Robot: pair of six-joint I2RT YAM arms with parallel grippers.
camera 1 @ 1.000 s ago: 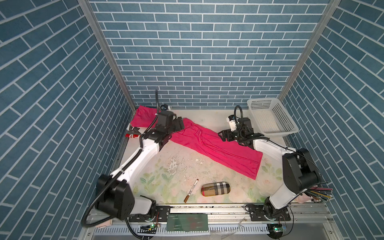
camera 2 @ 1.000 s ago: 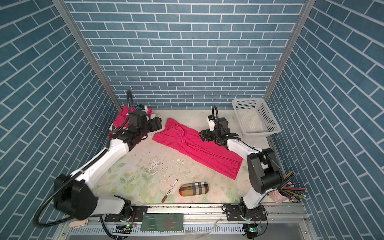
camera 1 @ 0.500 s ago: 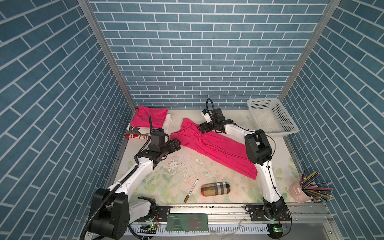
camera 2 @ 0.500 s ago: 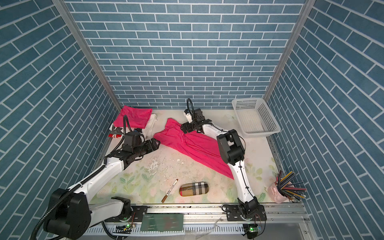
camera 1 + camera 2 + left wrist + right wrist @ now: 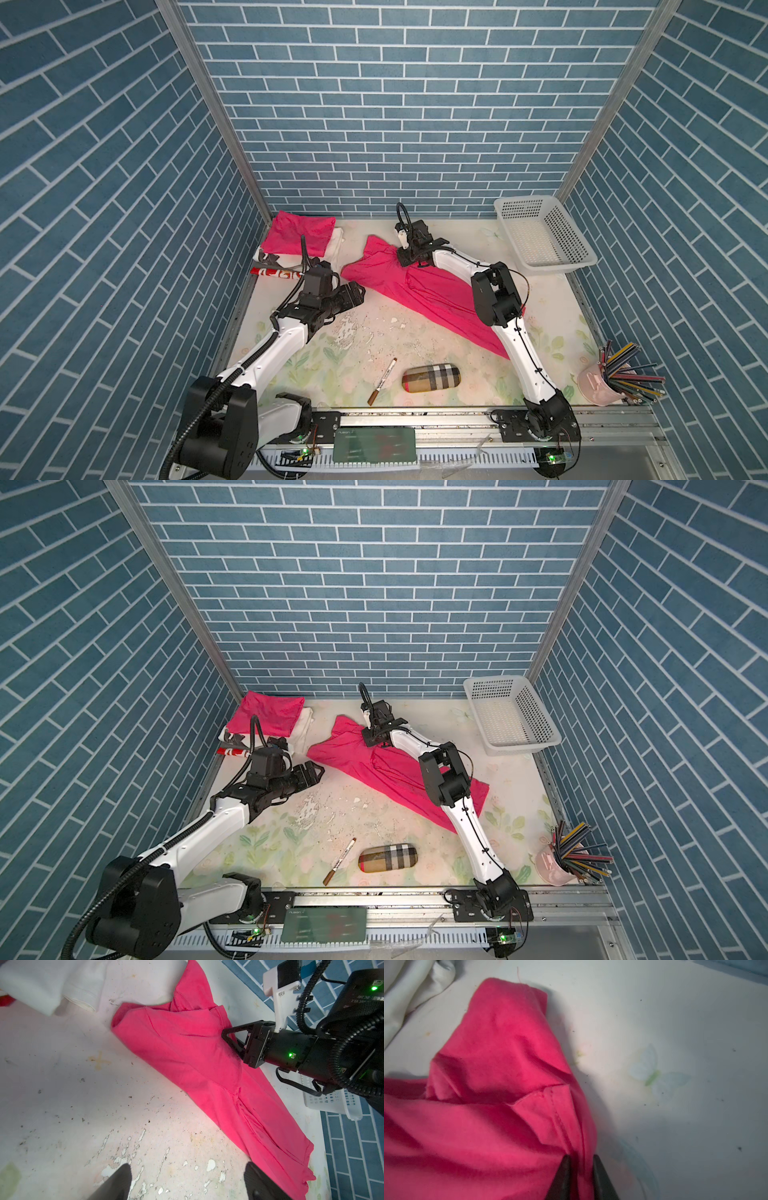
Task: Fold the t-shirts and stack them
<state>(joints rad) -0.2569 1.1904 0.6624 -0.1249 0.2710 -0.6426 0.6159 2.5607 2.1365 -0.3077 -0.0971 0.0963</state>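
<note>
1. Front edge of the table (image 5: 324,361): a marker pen (image 5: 382,381) lies just beside a plaid case (image 5: 432,377), both flat and apart from the fabric. At the front right corner a tilted pink cup (image 5: 594,384) holds coloured pencils (image 5: 623,365).
2. The left gripper (image 5: 361,292) is low over the table's chipped left-middle area. Its jaws are spread wide with nothing between them. The tips point at the left corner of the loose t-shirt and sit just beside it; I cannot tell whether they touch.
3. The loose t-shirt (image 5: 440,291), bright pink, lies unfolded and creased. It runs in a long diagonal band from far centre toward near right, and the right arm crosses over its near end.
4. The right gripper (image 5: 580,1158) is at the far end of that shirt. Its jaws are closed to a narrow gap, pinching a stitched fold of the pink fabric at the edge. The fabric bunches upward around the grip.
5. Far left corner: a folded t-shirt (image 5: 301,235), same pink, rests on top of folded white cloth (image 5: 337,245).
6. Far right corner: a white basket (image 5: 582,259) of perforated plastic, well apart from both shirts.
</note>
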